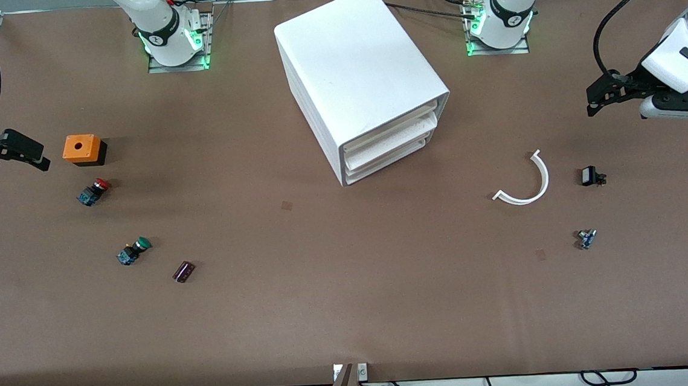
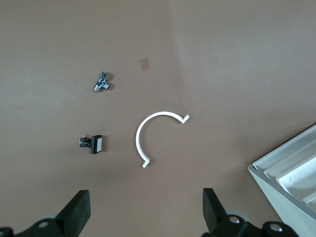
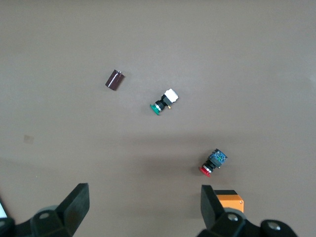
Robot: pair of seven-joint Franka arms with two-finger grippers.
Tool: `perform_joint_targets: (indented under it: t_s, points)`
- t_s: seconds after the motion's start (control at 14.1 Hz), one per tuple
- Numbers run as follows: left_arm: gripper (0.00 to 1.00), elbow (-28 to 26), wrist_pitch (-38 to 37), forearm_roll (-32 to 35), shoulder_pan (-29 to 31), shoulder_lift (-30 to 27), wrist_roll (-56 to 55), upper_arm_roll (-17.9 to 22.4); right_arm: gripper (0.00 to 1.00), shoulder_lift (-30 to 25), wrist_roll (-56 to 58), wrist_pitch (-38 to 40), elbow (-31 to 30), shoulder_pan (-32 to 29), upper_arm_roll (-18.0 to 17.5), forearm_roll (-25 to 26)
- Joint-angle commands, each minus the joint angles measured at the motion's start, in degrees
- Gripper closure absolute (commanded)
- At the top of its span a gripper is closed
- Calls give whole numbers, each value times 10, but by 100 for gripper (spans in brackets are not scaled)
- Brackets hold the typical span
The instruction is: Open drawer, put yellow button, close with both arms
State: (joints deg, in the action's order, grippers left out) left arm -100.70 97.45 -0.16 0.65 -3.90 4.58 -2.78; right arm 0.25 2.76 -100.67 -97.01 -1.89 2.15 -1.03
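Both left gripper (image 2: 146,206) and right gripper (image 3: 145,203), fingers spread, flank the drawer (image 1: 391,131).

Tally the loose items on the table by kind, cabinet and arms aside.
Push-button switches: 2, red-capped and green-capped
Orange box: 1
Dark cylinder: 1
White curved strip: 1
Small black part: 1
Small metal part: 1
Total: 7

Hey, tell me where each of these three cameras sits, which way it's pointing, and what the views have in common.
Front view: high across the table, facing both arm bases; shows the cabinet, left tool and right tool.
Left wrist view: looks down between its open fingers at the white curved strip.
Right wrist view: looks down between its open fingers at the green-capped button.
Shared: front and left wrist both show the strip; front and right wrist, the orange box.
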Motion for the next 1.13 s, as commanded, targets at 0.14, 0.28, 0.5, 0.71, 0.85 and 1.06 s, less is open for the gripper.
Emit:
perform_joint_targets:
  t_s: [0.14, 0.28, 0.5, 0.71, 0.85, 1.06]
  points:
    - [0, 14, -14, -6, -3, 4, 3, 1, 0, -3, 2, 21, 2, -9, -10, 7]
    - [0, 14, -15, -6, -3, 4, 4, 1, 0, 0, 4, 23, 2, -9, -10, 7]
    - [0, 15, -14, -6, -4, 4, 5, 1, 0, -2, 1, 54, 2, -8, -10, 7]
    - [0, 15, -15, -6, -4, 4, 5, 1, 0, -1, -2, 64, 1, -9, -10, 7]
    - [0, 15, -15, -6, -4, 4, 5, 1, 0, -1, -2, 64, 1, -7, -10, 7]
    - [0, 15, -15, -6, -4, 4, 5, 1, 0, 0, 0, 61, 1, -8, -10, 7]
